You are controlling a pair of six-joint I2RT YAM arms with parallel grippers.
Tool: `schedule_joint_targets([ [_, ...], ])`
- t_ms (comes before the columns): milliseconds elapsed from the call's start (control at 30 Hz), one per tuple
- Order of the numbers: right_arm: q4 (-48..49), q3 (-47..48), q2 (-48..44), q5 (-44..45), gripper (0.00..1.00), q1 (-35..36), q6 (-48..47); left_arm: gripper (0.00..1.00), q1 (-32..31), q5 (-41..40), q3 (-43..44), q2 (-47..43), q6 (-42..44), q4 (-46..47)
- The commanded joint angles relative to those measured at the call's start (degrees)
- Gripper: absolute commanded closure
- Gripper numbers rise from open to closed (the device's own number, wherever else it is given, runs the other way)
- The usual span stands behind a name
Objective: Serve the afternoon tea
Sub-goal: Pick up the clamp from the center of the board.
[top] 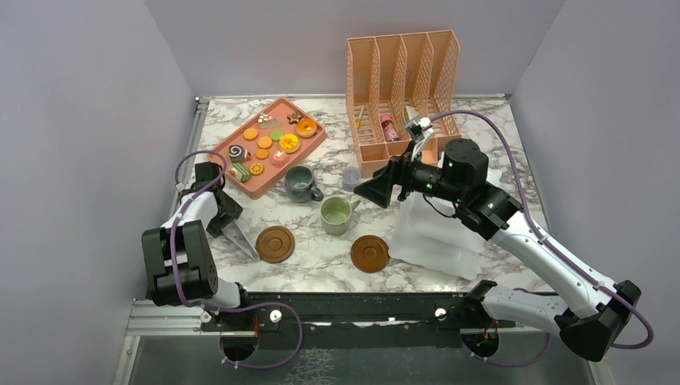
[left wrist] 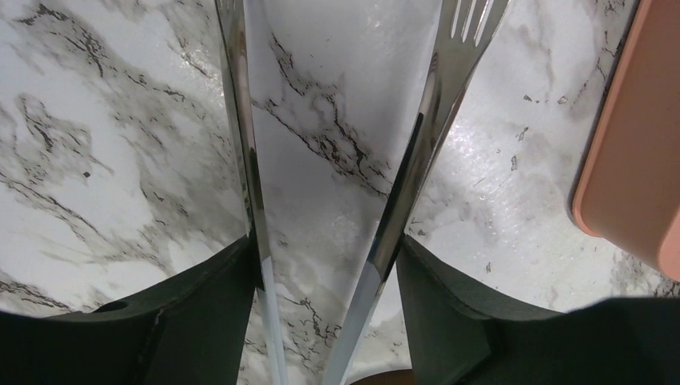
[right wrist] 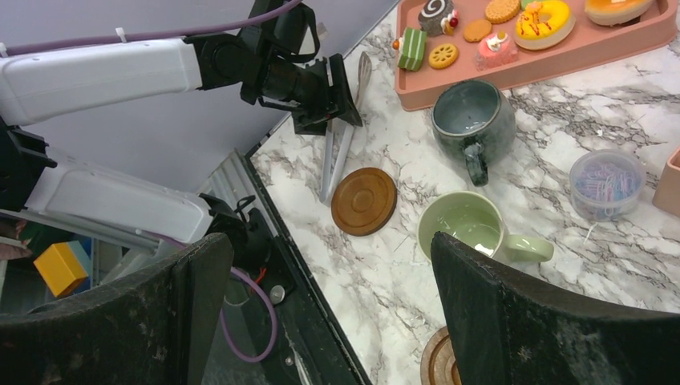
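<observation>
Nearest you, the left coaster [top: 275, 244] and the right coaster [top: 370, 253] lie well apart on the marble table [top: 321, 269]. Just left of the left coaster, your left gripper [left wrist: 329, 273] opens around metal tongs [left wrist: 405, 184]. Farther in, the pale green mug [top: 336, 215] stands upright. Your right gripper [top: 377, 191] hovers just right of it, jaws spread wide. Beyond, the grey-blue mug [top: 301, 184] sits just beside the pink tray [top: 258, 192] holding the toy cookies [top: 265, 142] and the donut [top: 289, 143].

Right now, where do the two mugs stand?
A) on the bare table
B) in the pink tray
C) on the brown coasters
A: the grey mug and the green mug stand on the table; the left coaster and the right coaster carry nothing.
</observation>
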Motion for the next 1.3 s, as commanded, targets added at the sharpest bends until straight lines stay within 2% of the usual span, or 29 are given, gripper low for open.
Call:
schedule_joint_targets([
  [0,0.24,-0.1,-1.19,0.42,0.0,-0.31,0.87,0.34,-0.35,1.94,-0.86,0.56,-0.32,-1.93],
  [167,0.12,-0.37,-1.51,0.96,0.0,-0.31,0.7,0.25,-0.43,3.19,-2.5,-0.71,-1.44,-1.9],
  [267,0.21,-0.6,-1.79,0.75,0.0,-0.31,0.86,0.25,-0.39,3.83,-3.03,-0.9,-1.72,-1.9],
  [433,0.17,-0.76,-1.92,0.84,0.0,-0.31,0.71,0.31,-0.38,3.44,-3.73,-0.36,-2.4,-1.62],
  [700,0.36,-0.96,-2.24,1.11,0.0,-0.31,0.87,0.35,-0.47,4.3,-3.62,0.65,-2.18,-1.25],
  [900,-0.06,-0.88,-2.53,0.91,0.0,-0.31,0.89,0.51,-0.52,4.56,-0.9,-1.11,-1.16,-2.72],
  [1267,0.88,-1.76,-2.68,-0.24,0.0,-0.31,1.78,0.53,-0.48,4.6,4.43,-5.07,0.87,-8.35],
])
